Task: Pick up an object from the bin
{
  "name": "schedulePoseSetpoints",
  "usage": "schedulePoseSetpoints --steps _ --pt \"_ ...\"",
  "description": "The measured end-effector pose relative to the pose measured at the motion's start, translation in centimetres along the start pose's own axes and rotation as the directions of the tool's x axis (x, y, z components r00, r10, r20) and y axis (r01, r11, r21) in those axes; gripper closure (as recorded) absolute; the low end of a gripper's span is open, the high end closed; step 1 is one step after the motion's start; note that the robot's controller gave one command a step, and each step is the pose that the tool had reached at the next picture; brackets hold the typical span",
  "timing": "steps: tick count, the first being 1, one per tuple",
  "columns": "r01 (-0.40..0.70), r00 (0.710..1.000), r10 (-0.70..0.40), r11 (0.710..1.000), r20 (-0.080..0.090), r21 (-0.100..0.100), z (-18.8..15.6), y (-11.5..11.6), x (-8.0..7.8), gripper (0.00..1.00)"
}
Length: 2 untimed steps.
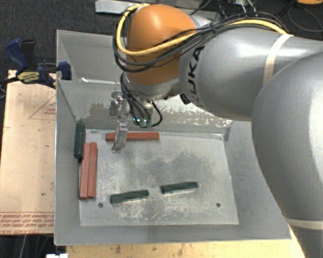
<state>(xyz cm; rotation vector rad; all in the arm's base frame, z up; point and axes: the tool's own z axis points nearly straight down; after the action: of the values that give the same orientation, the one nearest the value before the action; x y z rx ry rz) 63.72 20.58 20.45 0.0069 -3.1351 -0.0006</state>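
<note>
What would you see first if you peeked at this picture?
The big silver arm with its orange cover reaches in from the right. Its gripper hangs over the left end of a red stick near the back wall of the bin. Two dark green sticks lie on the floor nearer the front.

A thin red bar point(141, 136) lay flat on the bin point(200, 211) floor, close to the back wall. It ran left to right, partly hidden near the left end.
</note>
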Motion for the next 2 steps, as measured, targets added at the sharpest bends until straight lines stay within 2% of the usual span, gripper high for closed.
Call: schedulePoseSetpoints --steps 1,2 --pt "-0.003 1.000 0.003 1.000 0.008 -0.001 -0.5 -0.1 -0.2 0.00" --pt "0.117 0.993 -0.117 0.993 0.008 0.000 13.4 -9.6 0.7 1.00"
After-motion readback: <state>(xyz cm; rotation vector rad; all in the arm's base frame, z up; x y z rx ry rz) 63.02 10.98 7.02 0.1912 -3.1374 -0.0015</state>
